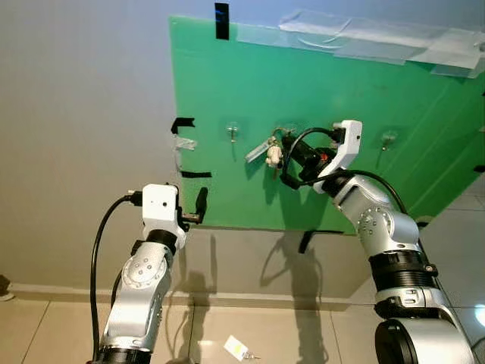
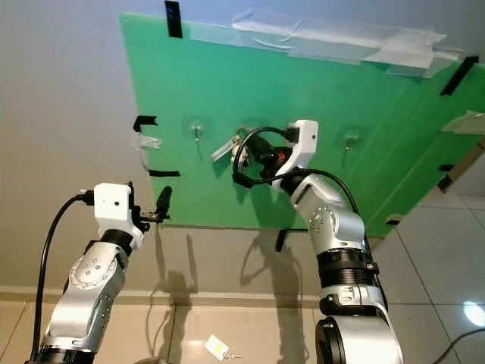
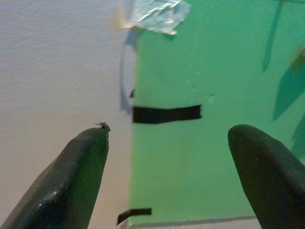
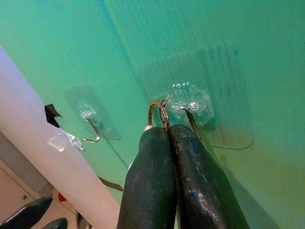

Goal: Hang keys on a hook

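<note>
A green board [image 1: 227,76] on the wall carries three clear stick-on hooks. My right gripper [image 4: 162,131] is raised to the middle hook [image 4: 188,102] and is shut on the key ring [image 4: 155,112], which sits right against that hook's wire. The keys [image 1: 261,150] and a small white charm [image 1: 273,156] dangle below the fingers. Whether the ring is over the hook wire is unclear. My left gripper [image 3: 167,138] is open and holds nothing, pointing at the board's lower left edge [image 1: 201,203].
Free hooks sit to the left [image 1: 233,133] and right [image 1: 389,139] of the middle one. Black tape strips [image 1: 183,123] and clear tape [image 1: 364,38] hold the board. A white card [image 1: 236,347] lies on the tiled floor below.
</note>
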### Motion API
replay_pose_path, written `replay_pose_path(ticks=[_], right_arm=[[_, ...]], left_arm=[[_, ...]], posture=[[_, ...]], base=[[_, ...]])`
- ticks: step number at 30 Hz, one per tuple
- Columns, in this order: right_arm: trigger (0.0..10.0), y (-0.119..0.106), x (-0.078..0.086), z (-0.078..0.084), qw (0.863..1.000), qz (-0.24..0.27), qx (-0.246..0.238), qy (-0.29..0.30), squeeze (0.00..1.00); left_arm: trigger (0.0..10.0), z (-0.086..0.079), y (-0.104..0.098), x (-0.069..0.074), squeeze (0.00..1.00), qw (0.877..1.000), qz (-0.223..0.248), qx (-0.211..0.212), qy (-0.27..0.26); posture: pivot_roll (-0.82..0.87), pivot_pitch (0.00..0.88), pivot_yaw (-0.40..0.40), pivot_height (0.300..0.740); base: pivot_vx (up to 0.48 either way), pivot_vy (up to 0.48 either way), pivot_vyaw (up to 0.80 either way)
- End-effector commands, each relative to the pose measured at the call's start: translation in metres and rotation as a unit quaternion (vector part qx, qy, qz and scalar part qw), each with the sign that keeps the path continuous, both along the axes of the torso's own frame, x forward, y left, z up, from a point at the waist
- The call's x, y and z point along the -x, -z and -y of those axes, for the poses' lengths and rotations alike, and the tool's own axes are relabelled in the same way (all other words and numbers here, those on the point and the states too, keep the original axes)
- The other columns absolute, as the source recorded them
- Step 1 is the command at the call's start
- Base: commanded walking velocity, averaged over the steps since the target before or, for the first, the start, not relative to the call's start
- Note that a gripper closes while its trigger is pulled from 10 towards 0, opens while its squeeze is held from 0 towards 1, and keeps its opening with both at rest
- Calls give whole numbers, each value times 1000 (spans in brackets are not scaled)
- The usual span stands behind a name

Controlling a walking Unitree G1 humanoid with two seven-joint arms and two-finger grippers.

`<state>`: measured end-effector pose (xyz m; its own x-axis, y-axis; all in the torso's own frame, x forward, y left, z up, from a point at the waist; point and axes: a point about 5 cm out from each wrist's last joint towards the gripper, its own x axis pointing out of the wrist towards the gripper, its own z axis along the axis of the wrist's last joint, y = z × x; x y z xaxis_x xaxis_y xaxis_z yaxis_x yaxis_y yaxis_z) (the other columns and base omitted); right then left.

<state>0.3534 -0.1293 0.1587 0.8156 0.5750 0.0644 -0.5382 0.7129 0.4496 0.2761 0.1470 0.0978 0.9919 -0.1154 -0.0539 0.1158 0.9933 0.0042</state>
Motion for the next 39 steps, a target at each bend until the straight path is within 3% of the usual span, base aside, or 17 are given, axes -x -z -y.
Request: replay_pose_path(ticks=[1, 7, 14, 19, 24, 34, 39], right_arm=[[10000, -2, -2, 9, 1000, 0, -10, 19, 0], [10000, -1, 4, 10, 1000, 11, 3, 14, 0], [10000, -3, 15, 4, 991, 77, 110, 7, 0], [10000, -12, 27, 1, 983, 122, 137, 16, 0], [10000, -18, 30, 2, 985, 126, 113, 21, 0], [10000, -20, 34, 13, 997, 72, 5, 29, 0], [10000, -15, 44, 12, 998, 57, -8, 11, 0]], left_arm=[[10000, 3, 1, 1, 0, 1000, -7, 2, 7], [10000, 4, 2, 1, 0, 1000, -10, 2, 11], [10000, 5, 2, -1, 0, 1000, -10, 0, 15], [10000, 6, 4, -2, 0, 1000, -11, 0, 16], [10000, 7, 4, -4, 0, 1000, -10, 0, 20], [10000, 10, 4, -7, 0, 1000, -10, -1, 29], [10000, 8, 4, -6, 0, 1000, -11, -1, 27]], posture=[[104, 0, -46, 740], [96, 0, -42, 740], [93, 0, -42, 740], [87, 0, -42, 740], [81, 0, -37, 740], [77, 0, -33, 740], [76, 0, -33, 740]], base=[[0, 0, 0], [0, 0, 0], [0, 0, 0], [0, 0, 0], [0, 0, 0], [0, 0, 0], [0, 0, 0]])
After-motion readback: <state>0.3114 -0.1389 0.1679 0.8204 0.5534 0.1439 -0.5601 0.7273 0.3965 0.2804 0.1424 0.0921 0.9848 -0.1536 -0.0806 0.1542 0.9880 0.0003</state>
